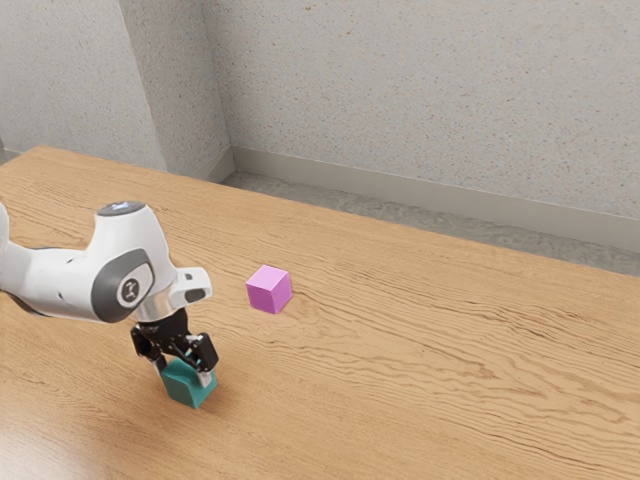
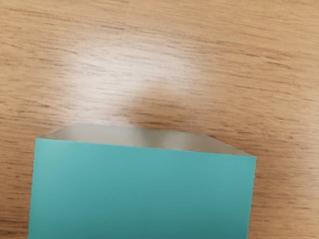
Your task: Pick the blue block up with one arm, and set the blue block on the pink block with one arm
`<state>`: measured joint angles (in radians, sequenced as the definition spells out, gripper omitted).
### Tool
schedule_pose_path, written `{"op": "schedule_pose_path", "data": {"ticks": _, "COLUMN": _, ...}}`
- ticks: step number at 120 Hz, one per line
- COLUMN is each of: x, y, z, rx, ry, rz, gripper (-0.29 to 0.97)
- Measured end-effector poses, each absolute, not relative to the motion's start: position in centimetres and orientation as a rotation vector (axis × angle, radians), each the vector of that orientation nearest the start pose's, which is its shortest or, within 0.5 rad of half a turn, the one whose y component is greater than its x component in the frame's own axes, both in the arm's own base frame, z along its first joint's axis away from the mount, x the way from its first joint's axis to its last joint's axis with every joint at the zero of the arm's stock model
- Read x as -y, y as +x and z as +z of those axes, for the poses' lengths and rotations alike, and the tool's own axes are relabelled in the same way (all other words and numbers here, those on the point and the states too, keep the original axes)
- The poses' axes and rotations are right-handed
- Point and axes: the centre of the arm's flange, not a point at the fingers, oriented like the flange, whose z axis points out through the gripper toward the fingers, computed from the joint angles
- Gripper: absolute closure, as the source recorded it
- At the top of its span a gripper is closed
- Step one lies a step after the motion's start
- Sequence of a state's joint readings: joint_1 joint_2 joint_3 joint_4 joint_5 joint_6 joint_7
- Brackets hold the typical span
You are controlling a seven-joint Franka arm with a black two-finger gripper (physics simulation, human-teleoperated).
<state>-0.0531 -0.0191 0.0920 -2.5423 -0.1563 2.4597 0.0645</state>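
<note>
Down low with the tool (image 1: 183,368), right on top of the blue block (image 1: 188,392) (rendered teal, more green than blue). Can't tell whether clenched on it or released: no clear read in the ext. view of any contact w/ the block's sides. Apparently resting on the worktop (image 1: 450,360), not lifted, w/ base and shadow meeting the wood. Close under the hand in the wrist view too: blue block (image 2: 142,196) as a big flat teal face, edges approx. square to the cam, pale strip along the far edge, bare worktop (image 2: 159,55) beyond.

Key relation: pink block (image 1: 269,289) off toward the ext. view's right and farther back from the tool, well apart from the blue one, w/ nothing between. No long axis to speak of, both being cubes; pink one turned w/ a corner toward the cam, so prob. not aligned w/ the blue one. Only one arm (image 1: 80,280) here, so no choice of side. Judgement: straight lift first, diagonal carry right and back, enough height to clear the pink top before lowering. Small landing face, so risk of an off-centre drop.

Surface: level wood grain, slight gloss, soft highlight near the hand. Room: speckled grey wall (image 1: 420,90), pale baseboard, grey floor strip (image 1: 480,232) past the worktop's far edge, wall corner at the ext. view's upper left.
</note>
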Motion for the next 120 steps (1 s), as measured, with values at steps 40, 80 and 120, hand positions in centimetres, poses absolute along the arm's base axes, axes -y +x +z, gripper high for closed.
{"op": "schedule_pose_path", "data": {"ticks": 40, "x": -1.7, "y": 45.2, "z": 26.0, "rx": 0.17, "ry": -3.248, "rz": 0.125, "gripper": 0.01}}
{"op": "schedule_pose_path", "data": {"ticks": 80, "x": -1.6, "y": 46.3, "z": 25.8, "rx": 0.211, "ry": -3.27, "rz": 0.115, "gripper": 0.25}}
{"op": "schedule_pose_path", "data": {"ticks": 120, "x": -1.6, "y": 53.7, "z": 33.9, "rx": 0.179, "ry": -3.255, "rz": -0.182, "gripper": 0.39}}
